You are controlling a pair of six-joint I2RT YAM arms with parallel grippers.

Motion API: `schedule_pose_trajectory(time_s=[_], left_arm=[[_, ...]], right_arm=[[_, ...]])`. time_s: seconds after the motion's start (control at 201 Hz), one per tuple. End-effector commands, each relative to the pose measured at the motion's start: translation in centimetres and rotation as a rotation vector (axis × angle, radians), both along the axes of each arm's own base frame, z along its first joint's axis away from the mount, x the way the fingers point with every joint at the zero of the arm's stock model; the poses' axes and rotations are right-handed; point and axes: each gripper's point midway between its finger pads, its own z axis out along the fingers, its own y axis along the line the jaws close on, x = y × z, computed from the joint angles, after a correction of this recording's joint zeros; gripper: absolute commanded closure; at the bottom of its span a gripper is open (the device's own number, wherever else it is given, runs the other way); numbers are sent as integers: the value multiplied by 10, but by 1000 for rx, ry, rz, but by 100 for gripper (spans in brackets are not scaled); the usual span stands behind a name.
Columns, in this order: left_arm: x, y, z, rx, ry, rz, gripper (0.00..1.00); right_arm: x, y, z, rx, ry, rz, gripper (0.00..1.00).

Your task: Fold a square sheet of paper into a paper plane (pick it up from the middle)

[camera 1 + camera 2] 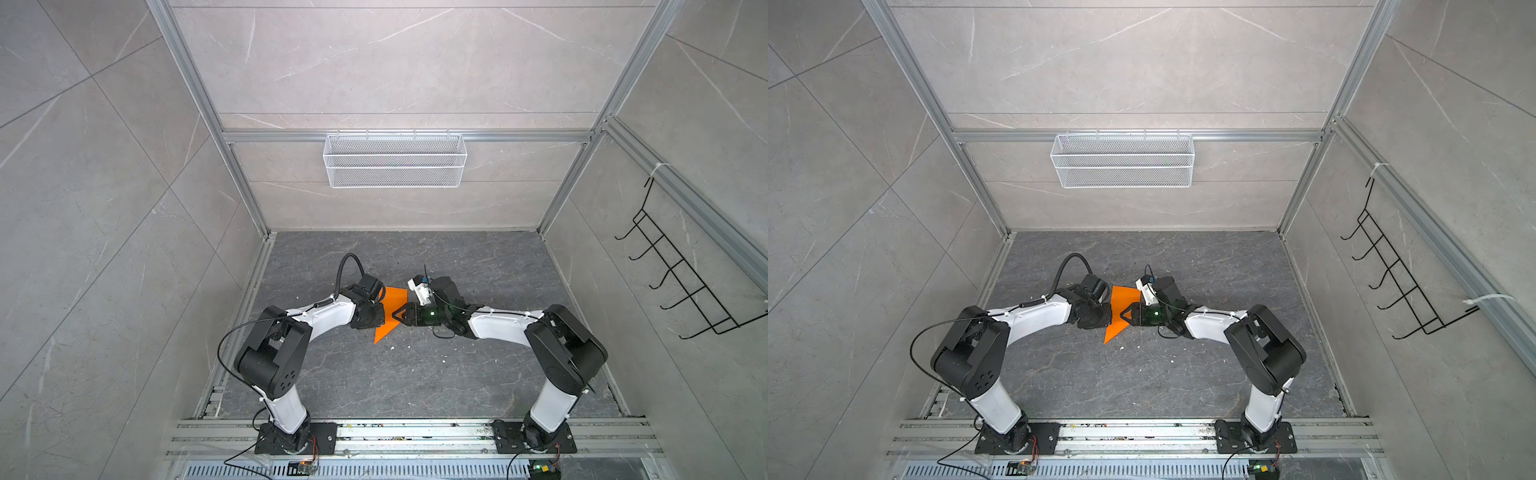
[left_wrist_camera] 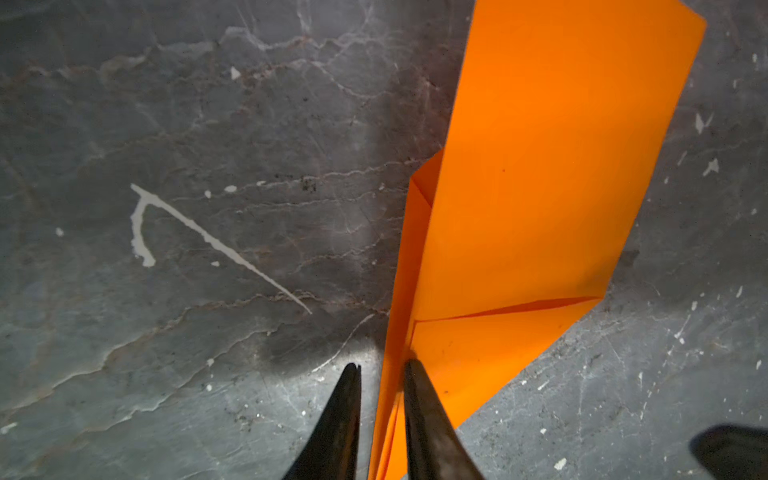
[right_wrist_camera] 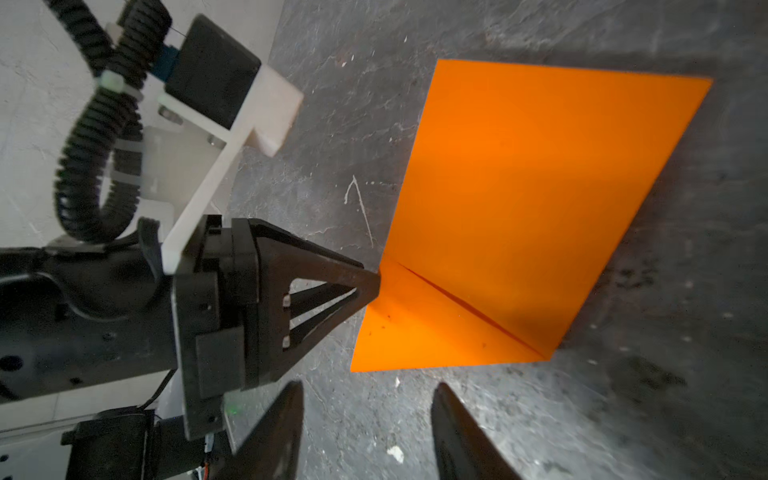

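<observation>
Item: one paper (image 1: 390,309), orange, already folded to a pointed shape. It lies on the table (image 1: 457,374), midway between the arms. In both top views its long axis runs from the far side to the near side, with the point toward the near side.

I count two grippers, one at each long edge.
- **Left gripper** (image 2: 381,369): fingers narrowly apart and straddling the paper's edge. One finger touches the paper, and table shows in the gap beside the other (not a clamp, in my judgement).
- **Right gripper** (image 3: 368,419): fingers well apart and empty, with the paper ahead of the tips, not between them.

The left is the nearer. I judge the coming pinch depends on that edge lying between the left fingers.
</observation>
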Motion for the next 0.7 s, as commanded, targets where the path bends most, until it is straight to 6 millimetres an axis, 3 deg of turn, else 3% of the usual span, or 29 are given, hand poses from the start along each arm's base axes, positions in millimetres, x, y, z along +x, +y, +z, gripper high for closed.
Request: schedule_pose_trajectory(time_s=[0.0,0.348,0.557,0.692], left_arm=[[2,-2,-5,-33,10,14,78],[0,6,-16,-25,35,30,80],[2,6,-13,-37,31,24,84],[2,6,-4,-51,16,27,86]], right_arm=[[0,20,7,62,11,52,57],[8,48,-35,18,122,99,83],[19,52,-64,-32,167,69,89],[21,42,-85,-92,206,13,90]])
